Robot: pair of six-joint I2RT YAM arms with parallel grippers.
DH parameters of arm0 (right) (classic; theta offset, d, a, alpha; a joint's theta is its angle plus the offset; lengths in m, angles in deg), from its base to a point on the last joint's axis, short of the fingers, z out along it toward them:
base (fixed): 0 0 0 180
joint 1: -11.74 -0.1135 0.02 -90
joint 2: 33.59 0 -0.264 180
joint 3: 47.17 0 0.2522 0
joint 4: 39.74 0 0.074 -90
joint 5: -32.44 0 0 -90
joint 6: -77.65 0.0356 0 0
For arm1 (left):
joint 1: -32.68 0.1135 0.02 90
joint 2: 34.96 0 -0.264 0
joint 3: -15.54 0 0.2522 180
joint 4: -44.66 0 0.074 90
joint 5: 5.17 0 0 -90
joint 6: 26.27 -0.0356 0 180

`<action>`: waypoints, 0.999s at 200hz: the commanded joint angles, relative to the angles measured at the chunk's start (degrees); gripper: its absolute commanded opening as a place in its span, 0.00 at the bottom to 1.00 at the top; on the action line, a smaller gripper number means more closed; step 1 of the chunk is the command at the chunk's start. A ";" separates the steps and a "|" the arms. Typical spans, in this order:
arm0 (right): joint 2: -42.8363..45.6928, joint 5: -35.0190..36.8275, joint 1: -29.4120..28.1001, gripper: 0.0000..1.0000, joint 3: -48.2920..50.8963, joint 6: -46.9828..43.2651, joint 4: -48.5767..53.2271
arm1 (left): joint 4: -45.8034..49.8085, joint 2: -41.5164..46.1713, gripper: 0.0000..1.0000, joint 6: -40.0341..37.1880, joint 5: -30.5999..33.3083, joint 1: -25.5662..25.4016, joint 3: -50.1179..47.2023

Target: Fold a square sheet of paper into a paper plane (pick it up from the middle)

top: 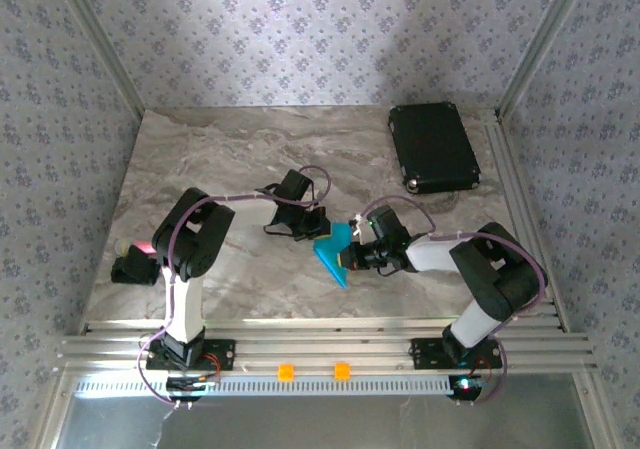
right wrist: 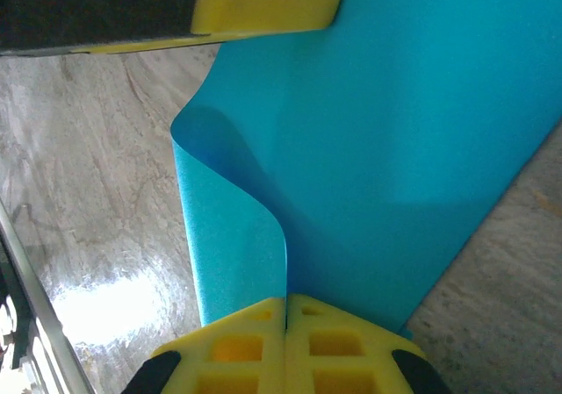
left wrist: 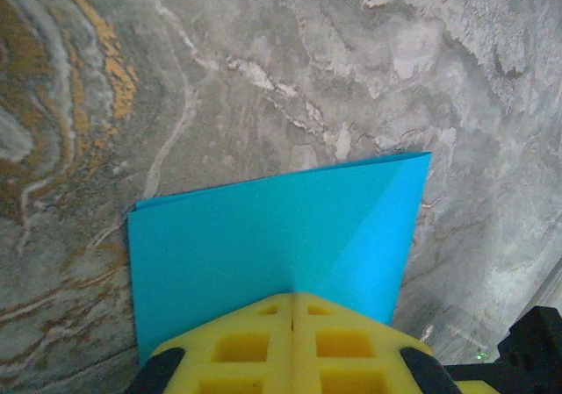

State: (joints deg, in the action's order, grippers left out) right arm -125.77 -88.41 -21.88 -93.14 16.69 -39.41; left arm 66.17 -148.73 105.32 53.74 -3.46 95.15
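The square sheet of paper (top: 334, 253) is bright cyan, folded to a pointed triangular outline, and held just above the marble table near its middle. My left gripper (top: 318, 227) is shut on its upper left edge. My right gripper (top: 351, 256) is shut on its right side. In the left wrist view the yellow jaws (left wrist: 292, 297) are pressed together on the sheet (left wrist: 263, 227), which spreads flat ahead with a diagonal crease at the right. In the right wrist view the closed jaws (right wrist: 286, 303) pinch a curled flap of the paper (right wrist: 413, 131). The left gripper's yellow finger (right wrist: 263, 3) shows at the top.
A black rectangular case (top: 433, 147) lies at the back right of the table. A small pink and green object (top: 138, 247) sits beside the left arm's elbow. Aluminium rails (top: 320, 349) with two orange clips (top: 286, 371) run along the near edge.
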 commanded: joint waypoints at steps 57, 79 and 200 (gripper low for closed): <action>-2.46 1.23 -0.63 0.03 -0.57 -1.53 2.36 | 5.76 0.19 0.03 -1.15 3.93 -0.76 1.31; -2.95 1.31 -0.74 0.03 -0.46 -1.33 1.69 | 6.68 1.74 0.07 -1.96 4.91 -0.68 3.45; -3.25 1.69 -0.83 0.03 0.30 0.23 -0.27 | -9.97 22.19 0.05 10.36 2.04 -1.42 -16.09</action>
State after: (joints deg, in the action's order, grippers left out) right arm -127.63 -88.87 -22.30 -94.12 16.60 -41.23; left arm 63.42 -127.49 109.93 60.23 -3.83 83.98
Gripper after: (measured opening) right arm 0.052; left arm 0.076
